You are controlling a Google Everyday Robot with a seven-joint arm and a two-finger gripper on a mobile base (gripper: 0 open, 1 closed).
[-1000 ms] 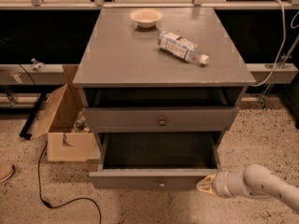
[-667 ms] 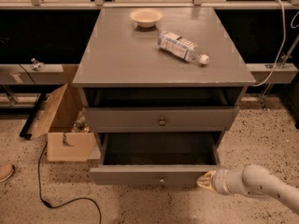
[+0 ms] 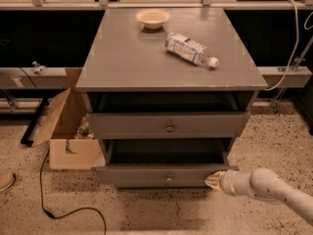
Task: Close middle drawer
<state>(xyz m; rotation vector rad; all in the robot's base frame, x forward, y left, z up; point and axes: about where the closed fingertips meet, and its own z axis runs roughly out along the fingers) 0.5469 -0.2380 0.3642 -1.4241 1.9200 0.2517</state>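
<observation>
While the grey wooden middle drawer (image 3: 146, 175) stands open, the pale gripper (image 3: 213, 180), fingers (image 3: 215, 178) seemingly pressed together, meets its front corner; push straight in next.

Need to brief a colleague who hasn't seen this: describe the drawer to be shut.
Find the grey wooden cabinet with a bowl and a plastic bottle on top. Below its top drawer is the middle drawer, with the gripper at the right end of its front. Unlike the nearly shut drawer above, it stands pulled far out.
</observation>
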